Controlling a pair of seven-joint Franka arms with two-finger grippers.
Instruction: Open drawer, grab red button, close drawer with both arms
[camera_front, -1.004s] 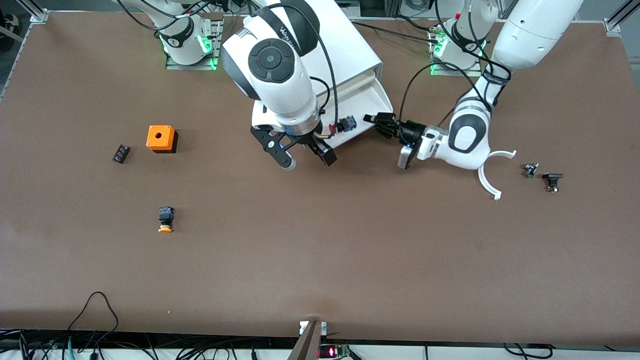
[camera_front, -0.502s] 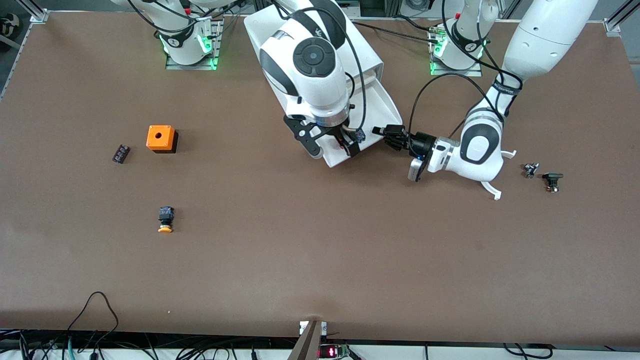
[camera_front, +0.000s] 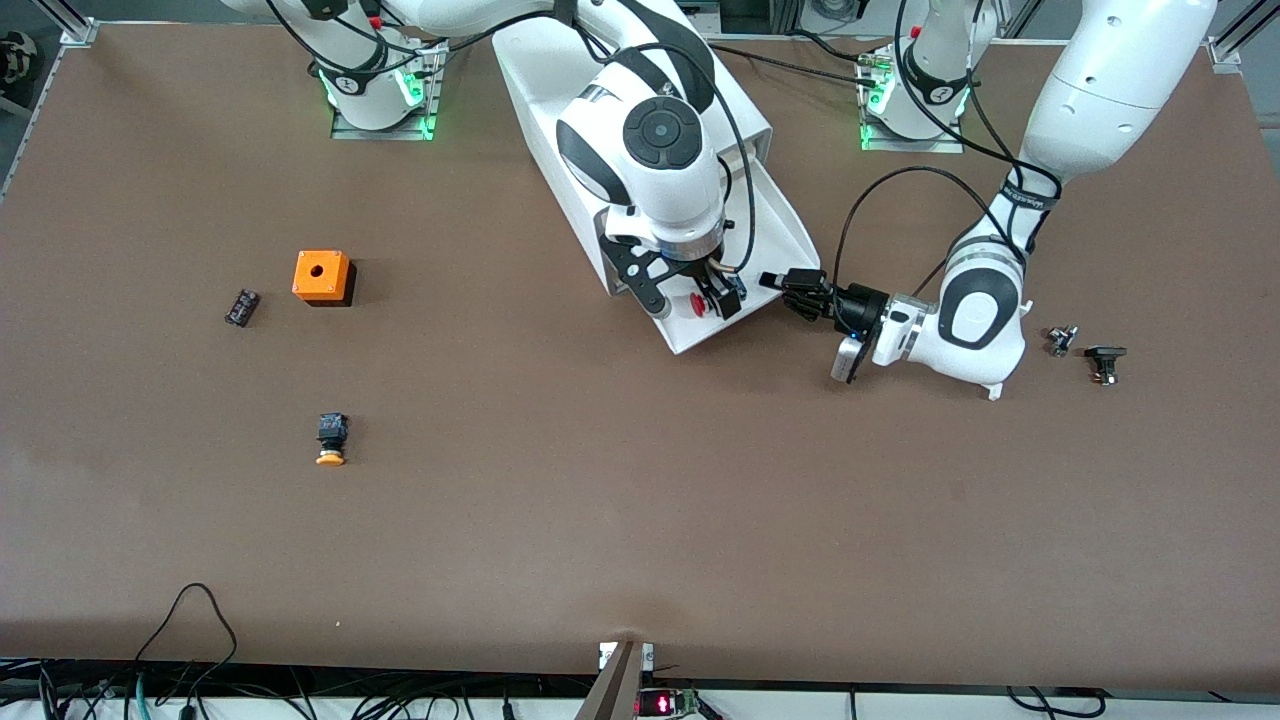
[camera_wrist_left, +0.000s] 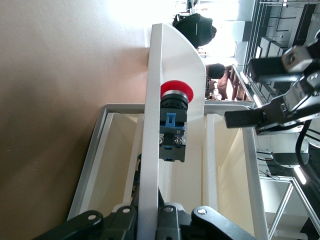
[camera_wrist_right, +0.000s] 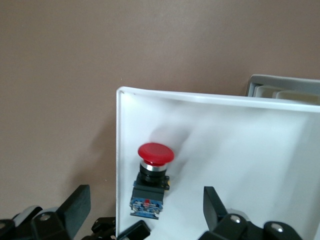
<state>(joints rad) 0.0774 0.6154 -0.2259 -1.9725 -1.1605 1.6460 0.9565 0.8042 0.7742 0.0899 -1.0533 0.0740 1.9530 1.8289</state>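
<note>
The white drawer stands pulled out of the white cabinet. The button, with a red cap and a black body, lies on its side in the drawer near the front edge. My right gripper hangs open just over it. In the right wrist view the button lies between the spread fingers of my right gripper, one of which is outside the drawer wall. My left gripper is shut on the drawer's thin wall, and the button shows beside that wall.
An orange box with a hole, a small black part and an orange-capped button lie toward the right arm's end. Two small parts lie toward the left arm's end, beside the left arm's wrist.
The left gripper has drawn the drawer farther out, toward the front camera. The right gripper has swung from beside the drawer to over the button inside it.
</note>
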